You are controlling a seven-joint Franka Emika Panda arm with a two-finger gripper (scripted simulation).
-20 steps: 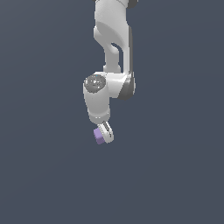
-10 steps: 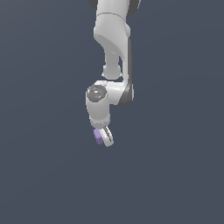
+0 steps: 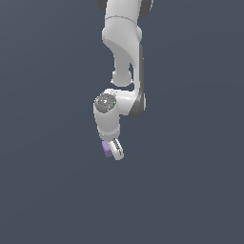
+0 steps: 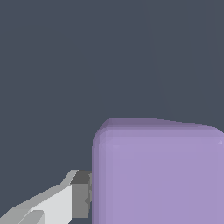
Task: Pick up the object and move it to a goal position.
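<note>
The lavender cube sits between the fingers of my white gripper, which is shut on it at the end of the arm in the middle of the exterior view. Only two purple faces show there; the rest is hidden by the fingers. In the wrist view the cube is very close and fills much of the picture, with one grey-tipped fingertip pressed against its side. The other finger is out of that view.
The white arm comes down from the top edge of the exterior view. Behind and around it there is only a plain dark grey-blue surface with no other objects or edges in sight.
The arm's wrist and the gripper have sunk lower in the exterior view. The grip on the cube is new.
</note>
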